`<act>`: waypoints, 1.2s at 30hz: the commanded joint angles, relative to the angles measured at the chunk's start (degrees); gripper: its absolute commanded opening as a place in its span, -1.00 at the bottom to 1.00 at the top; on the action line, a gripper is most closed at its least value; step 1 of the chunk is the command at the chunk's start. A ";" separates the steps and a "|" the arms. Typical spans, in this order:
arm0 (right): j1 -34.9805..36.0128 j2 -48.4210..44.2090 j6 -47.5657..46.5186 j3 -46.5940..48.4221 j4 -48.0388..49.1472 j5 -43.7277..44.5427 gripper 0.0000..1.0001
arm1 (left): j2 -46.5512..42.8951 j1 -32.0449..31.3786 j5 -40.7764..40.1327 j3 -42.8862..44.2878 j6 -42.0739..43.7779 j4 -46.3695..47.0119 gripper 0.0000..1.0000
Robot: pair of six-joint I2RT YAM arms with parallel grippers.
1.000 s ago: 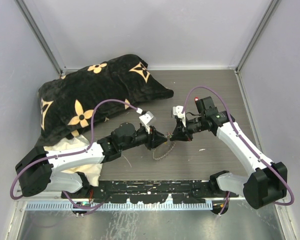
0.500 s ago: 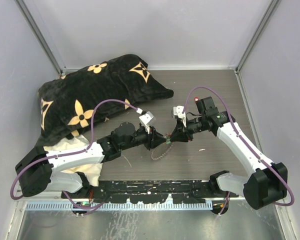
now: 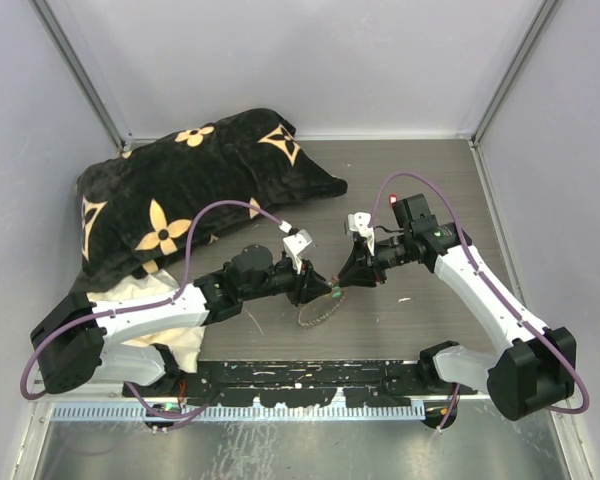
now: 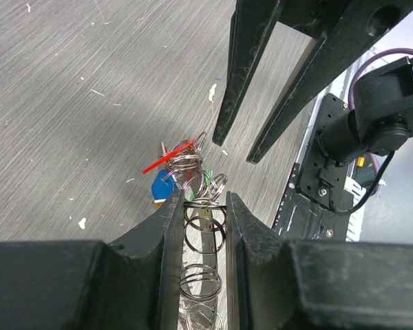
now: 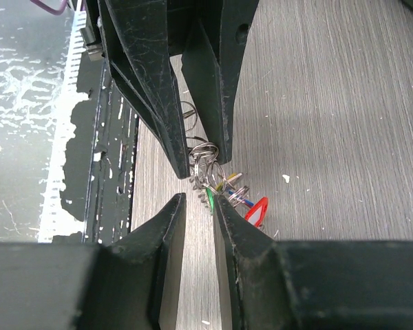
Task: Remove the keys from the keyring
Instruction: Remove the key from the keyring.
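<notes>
Near the middle of the desk [image 3: 430, 180], towards its near edge, the left gripper [image 4: 201, 199] is clamped on the keyring [image 4: 205, 234], with the keys [image 4: 166, 180] bunched just past its tips. The right gripper [image 5: 198, 199] faces it, fingers slightly apart and gripping nothing. I'd say it should pinch one key head only and draw it along the wire while the left holds firm.
</notes>
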 commanded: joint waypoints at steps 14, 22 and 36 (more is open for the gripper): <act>6.16 -0.51 0.62 0.18 4.84 4.29 -0.78 | -1.16 0.34 3.58 4.35 0.19 3.32 -1.00; 6.26 -0.62 -0.21 0.13 4.40 5.11 -0.96 | -1.56 0.29 5.58 4.26 0.71 3.18 -1.00; 6.45 -0.70 0.54 -0.34 5.43 6.01 -0.78 | -1.81 0.25 7.11 4.30 0.65 3.13 -1.00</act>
